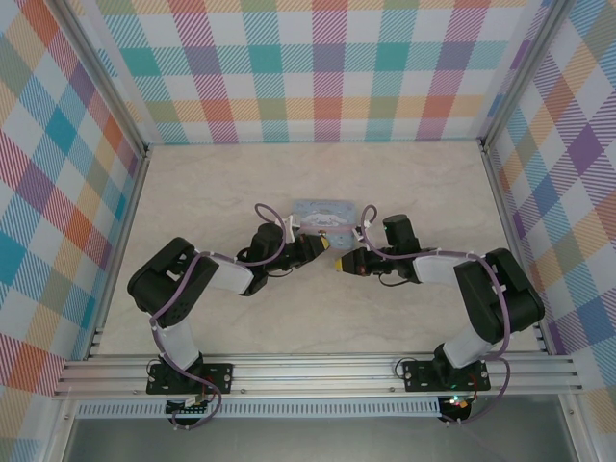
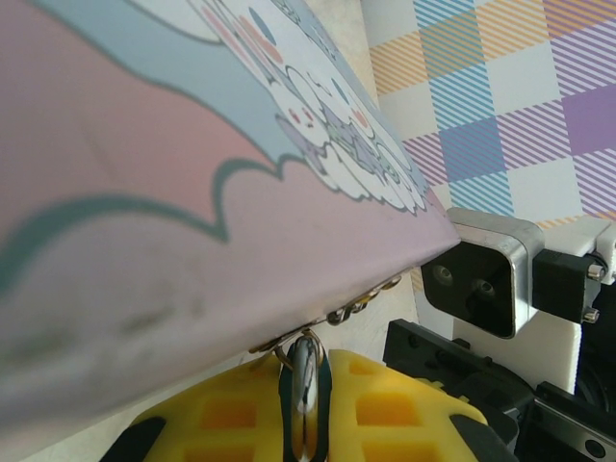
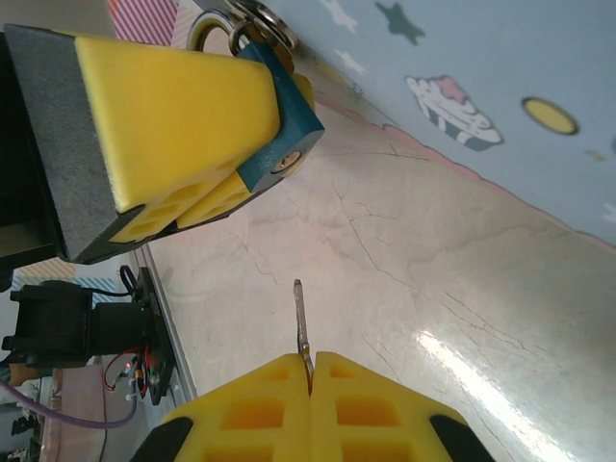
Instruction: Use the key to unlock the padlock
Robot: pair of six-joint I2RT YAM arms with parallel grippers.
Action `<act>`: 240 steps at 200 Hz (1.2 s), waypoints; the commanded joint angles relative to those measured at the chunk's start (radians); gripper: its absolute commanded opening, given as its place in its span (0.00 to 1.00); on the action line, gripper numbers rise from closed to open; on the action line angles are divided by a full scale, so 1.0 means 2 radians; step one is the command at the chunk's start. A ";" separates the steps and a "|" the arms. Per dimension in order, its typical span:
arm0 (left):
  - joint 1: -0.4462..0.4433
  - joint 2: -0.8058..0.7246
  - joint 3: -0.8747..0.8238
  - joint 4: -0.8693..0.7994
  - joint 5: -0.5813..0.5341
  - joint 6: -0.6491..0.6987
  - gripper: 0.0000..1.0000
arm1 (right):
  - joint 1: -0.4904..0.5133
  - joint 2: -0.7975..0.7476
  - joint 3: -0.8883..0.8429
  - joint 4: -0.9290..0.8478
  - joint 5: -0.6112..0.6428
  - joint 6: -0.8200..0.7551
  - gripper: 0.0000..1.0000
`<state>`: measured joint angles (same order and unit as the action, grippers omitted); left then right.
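Holding padlock [image 3: 284, 135] clamped between left gripper [image 2: 306, 423] pads, shackle hooked at tin [image 3: 481, 58] edge, keyhole facing me. Right gripper [image 3: 310, 385] pinched shut on key [image 3: 300, 318], blade tip near keyhole but apart, looks off-line. Risks I judge: misaligned push skids tip off padlock face, twists key in thin pinch, drags tin.

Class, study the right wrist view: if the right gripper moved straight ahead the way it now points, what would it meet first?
Probably the keyhole end of the small blue-teal padlock: the thin silvery metal key pinched in the right gripper points almost at it, though depth is unclear.
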<state>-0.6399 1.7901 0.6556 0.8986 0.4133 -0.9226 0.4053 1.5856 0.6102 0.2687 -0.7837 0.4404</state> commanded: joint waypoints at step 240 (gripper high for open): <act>0.013 -0.009 -0.010 0.021 0.037 0.050 0.00 | -0.071 0.093 0.112 -0.009 -0.002 -0.042 0.00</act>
<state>-0.6060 1.8278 0.6460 0.9382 0.4255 -0.8471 0.2859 1.7535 0.8032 0.2050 -0.8082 0.3725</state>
